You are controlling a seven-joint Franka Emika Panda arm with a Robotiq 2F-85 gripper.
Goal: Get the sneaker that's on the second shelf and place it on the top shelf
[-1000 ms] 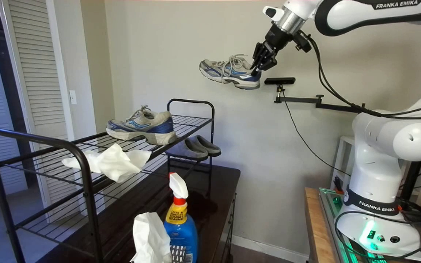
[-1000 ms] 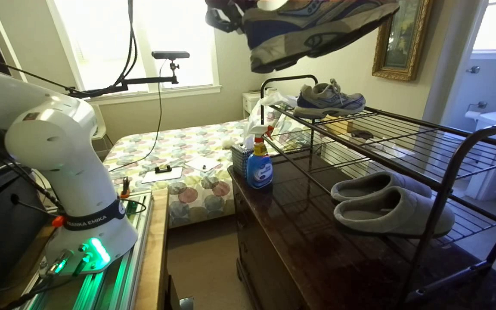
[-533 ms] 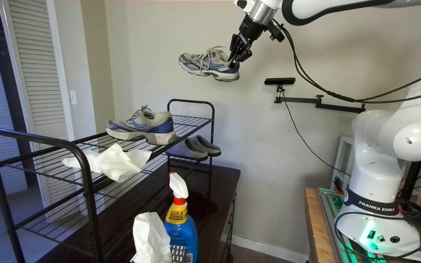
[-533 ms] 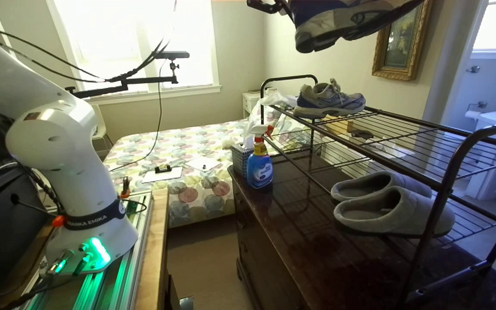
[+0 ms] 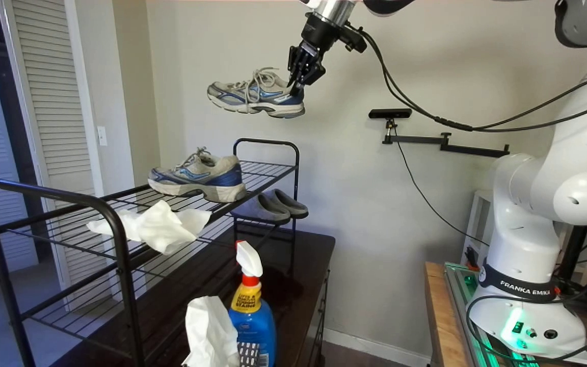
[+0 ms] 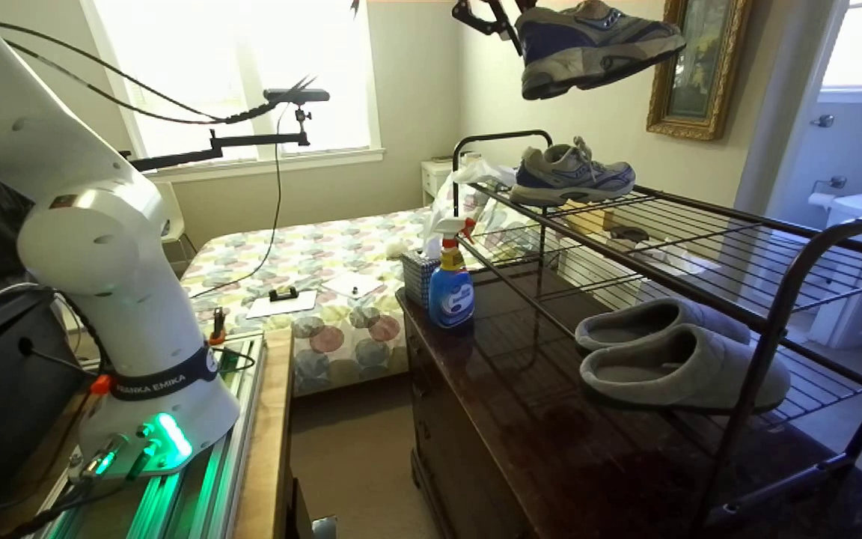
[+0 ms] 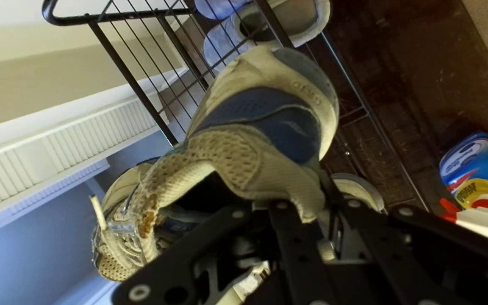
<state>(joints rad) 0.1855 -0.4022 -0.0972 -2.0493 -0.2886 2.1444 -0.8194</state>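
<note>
A grey sneaker (image 5: 258, 97) with blue trim and whitish sole hangs in the air, higher than the rack; it also shows in an exterior view (image 6: 595, 52) and in the wrist view (image 7: 269, 123). My gripper (image 5: 296, 87) is shut on its heel end; the fingertips are partly hidden by the shoe in the wrist view (image 7: 303, 207). The toe points away from the gripper. The top shelf (image 6: 663, 275) is black wire grid with raised end rails. A like sneaker (image 5: 199, 178) stands on it. The second shelf (image 5: 69, 290) below holds grey slippers (image 6: 682, 359).
White tissue (image 5: 158, 224) lies on the top shelf beside the standing sneaker. A blue spray bottle (image 5: 252, 321) and a tissue box (image 6: 420, 277) stand on the dark dresser (image 6: 491, 389) under the rack. A camera on a bracket (image 5: 390, 113) sticks out near the arm.
The gripper and held sneaker have moved left in an exterior view, toward the rack and the standing sneaker. The grip has stayed shut. The rack and its contents have not moved.
</note>
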